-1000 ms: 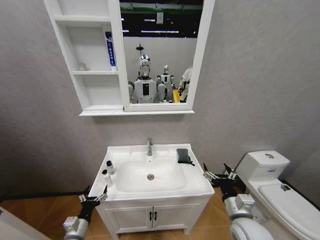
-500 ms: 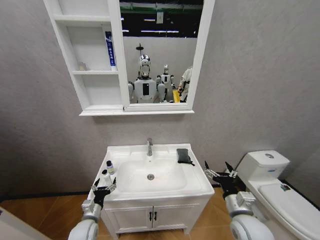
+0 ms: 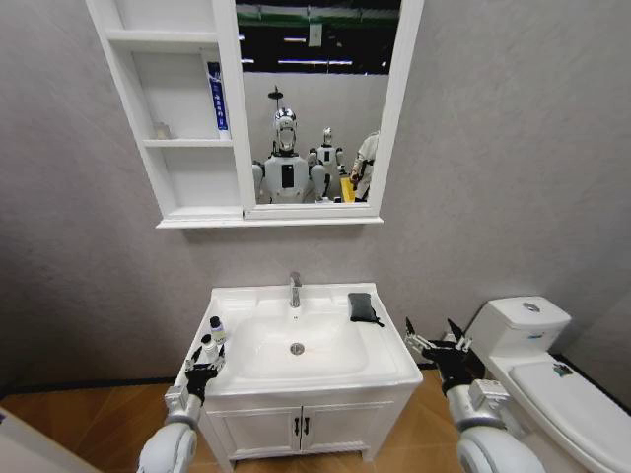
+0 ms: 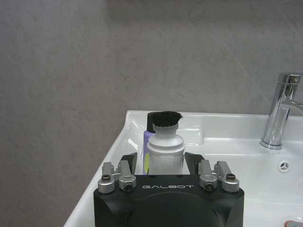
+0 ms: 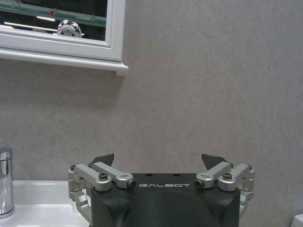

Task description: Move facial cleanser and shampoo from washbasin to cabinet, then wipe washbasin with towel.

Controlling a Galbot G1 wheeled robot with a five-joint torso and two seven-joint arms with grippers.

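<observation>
1. Where the left gripper (image 3: 206, 369) has been brought to the front-left rim of the washbasin (image 3: 385, 367), its fingers (image 4: 128, 162) are seen spread apart on either side of a white bottle with a black cap (image 4: 164, 146); in the left wrist view they flank the bottle body and are judged not yet clamped on it.
2. A second, purple-bodied bottle with a black cap (image 4: 150, 130) is shown standing just behind the white one, on the same left ledge of the basin and very close to it.
3. Which bottle is the facial cleanser and which the shampoo cannot be told, since no label can be read.
4. The right gripper (image 3: 437, 345) is held idle beside the right edge of the washbasin, near the toilet (image 3: 523, 330), with its fingers apart and nothing between them.
5. The folded dark towel (image 3: 361, 305) is shown lying on the rear right corner of the basin top, right of the chrome tap (image 3: 294, 289).
6. The cabinet (image 3: 168, 118) is mounted on the wall above, left of the mirror (image 3: 315, 99); a blue tube (image 3: 216, 97) and a small pale object (image 3: 161, 130) are already held on its middle shelf.
7. For a sound grasp, the fingers should be closed on the white body below the cap and kept level, so that the bottle is neither tipped nor pushed against its purple neighbour; a straight upward lift is then advised before any sideways travel.
</observation>
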